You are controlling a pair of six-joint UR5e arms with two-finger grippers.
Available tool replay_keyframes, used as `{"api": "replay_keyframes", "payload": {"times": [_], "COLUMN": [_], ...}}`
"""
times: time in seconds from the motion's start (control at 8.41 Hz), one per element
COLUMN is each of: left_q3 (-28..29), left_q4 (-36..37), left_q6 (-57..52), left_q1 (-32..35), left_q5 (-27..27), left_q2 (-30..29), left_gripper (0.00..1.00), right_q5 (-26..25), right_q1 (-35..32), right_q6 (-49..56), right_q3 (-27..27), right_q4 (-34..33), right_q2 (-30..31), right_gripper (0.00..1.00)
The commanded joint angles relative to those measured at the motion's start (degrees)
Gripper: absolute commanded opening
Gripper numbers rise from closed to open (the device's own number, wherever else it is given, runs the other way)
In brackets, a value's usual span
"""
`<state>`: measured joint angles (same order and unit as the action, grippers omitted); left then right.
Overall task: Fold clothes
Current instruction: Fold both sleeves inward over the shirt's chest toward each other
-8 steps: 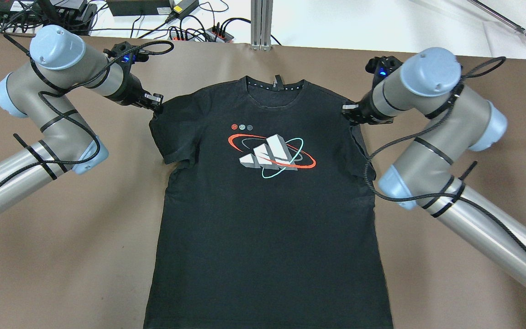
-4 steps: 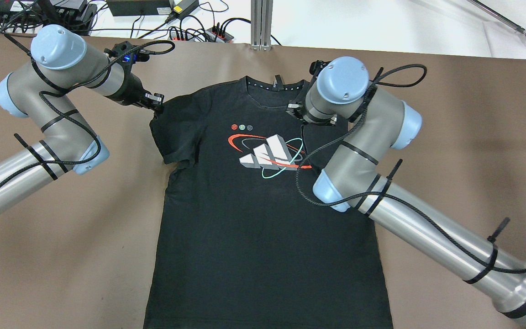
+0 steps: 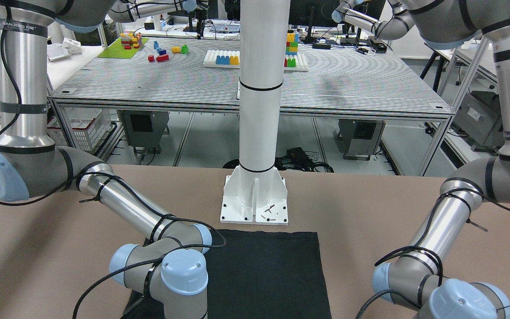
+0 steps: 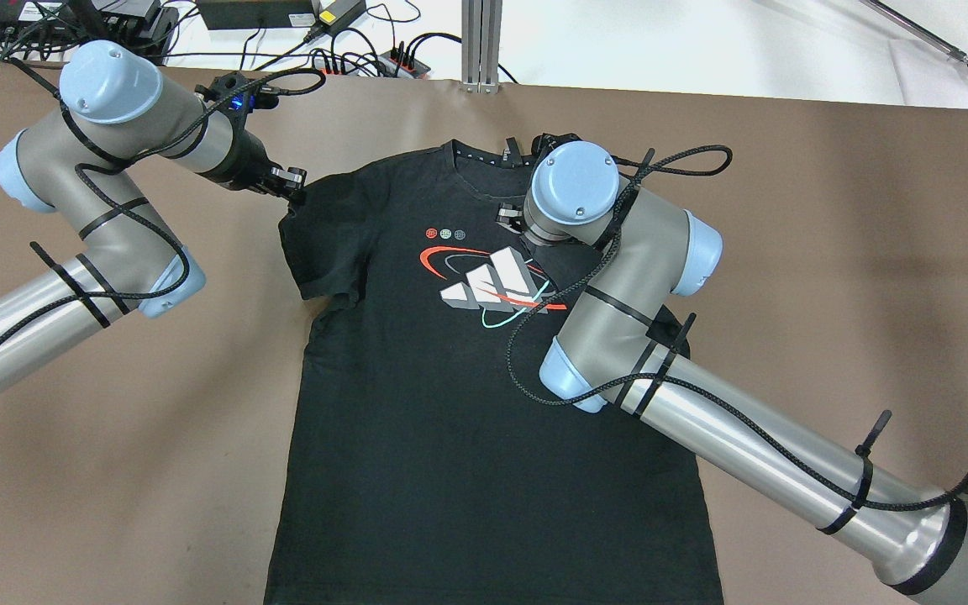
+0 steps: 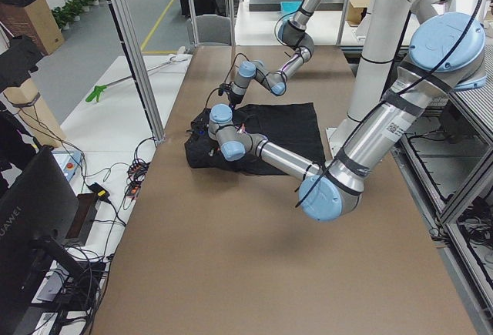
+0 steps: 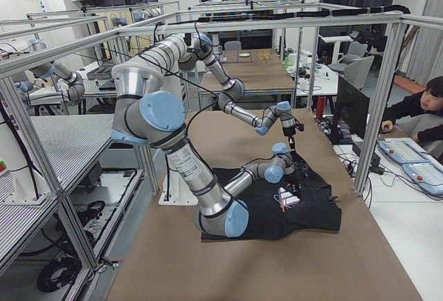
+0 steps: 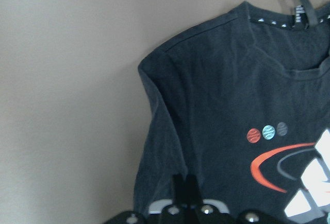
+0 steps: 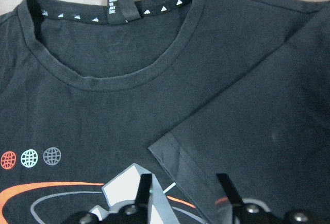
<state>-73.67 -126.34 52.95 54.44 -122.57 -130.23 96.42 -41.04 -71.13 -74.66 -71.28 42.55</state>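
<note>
Folding the sleeves inward is judged to be the step in hand. Black short-sleeved cotton T-shirt (image 4: 450, 437) is laid flat, print up, on the brown table (image 4: 114, 470), with the collar (image 4: 476, 161) at 12 o'clock in the overhead view.

Right-side sleeve (image 8: 258, 131) is already laid across the chest, its hem edge touching the white-and-red printed logo (image 4: 467, 290) at the logo's 2 o'clock. Right gripper (image 8: 184, 180) is held just over that hem with the jaws spread. Nothing is pinched, and the sleeve is seen running from its 12 o'clock out to 3 o'clock.

Left gripper (image 4: 291, 186) is placed at the logo's 10 o'clock, at the upper hem corner of the left-side sleeve (image 4: 324, 252). In its wrist view the fingers are pressed together and sleeve fabric appears to be pinched, though the contact itself is hidden at the frame edge. Left-side sleeve is not yet folded and is spread toward 9 o'clock.

Next move, as judged: right arm to be lifted clear of the chest, then the left-side sleeve to be carried toward 3 o'clock and laid mirror-wise. Risk: the shoulder could be dragged and bunched if it is pulled low.
</note>
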Motion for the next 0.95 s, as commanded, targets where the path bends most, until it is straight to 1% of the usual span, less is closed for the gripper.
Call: {"api": "replay_keyframes", "payload": {"times": [0.0, 0.24, 0.36, 0.48, 0.59, 0.71, 0.83], "left_q3": [-0.07, 0.89, 2.46, 6.04, 8.78, 9.41, 9.42], "left_q4": [7.67, 9.52, 9.44, 9.27, 8.66, 8.65, 8.56], "left_q6": [6.87, 11.1, 13.64, 14.8, 15.16, 15.77, 16.13], "left_q1": [-1.96, -7.57, -10.82, -13.02, -13.74, -13.66, -13.23], "left_q5": [1.54, 8.1, 11.97, 15.49, 17.26, 17.37, 17.28], "left_q2": [-8.52, -12.13, -13.63, -16.26, -17.85, -19.0, -19.79], "left_gripper": [0.0, 0.0, 0.0, 0.0, 0.0, 0.23, 0.61], "right_q5": [0.78, 2.63, 2.64, 2.55, 2.55, 2.55, 2.63], "right_q1": [-1.66, -2.98, -2.99, -2.99, -2.99, -2.99, -3.08], "right_q6": [7.56, 8.9, 9.77, 10.39, 10.48, 11.44, 11.97], "right_q3": [-4.95, -6.2, -6.2, -6.2, -6.12, -6.11, -6.11], "right_q4": [0.09, 0.09, 0.09, 0.52, 1.66, 2.63, 2.9], "right_q2": [4.28, 5.87, 6.05, 6.66, 7.45, 7.9, 7.9], "right_gripper": [0.94, 0.94, 0.94, 0.94, 0.94, 0.94, 0.95]}}
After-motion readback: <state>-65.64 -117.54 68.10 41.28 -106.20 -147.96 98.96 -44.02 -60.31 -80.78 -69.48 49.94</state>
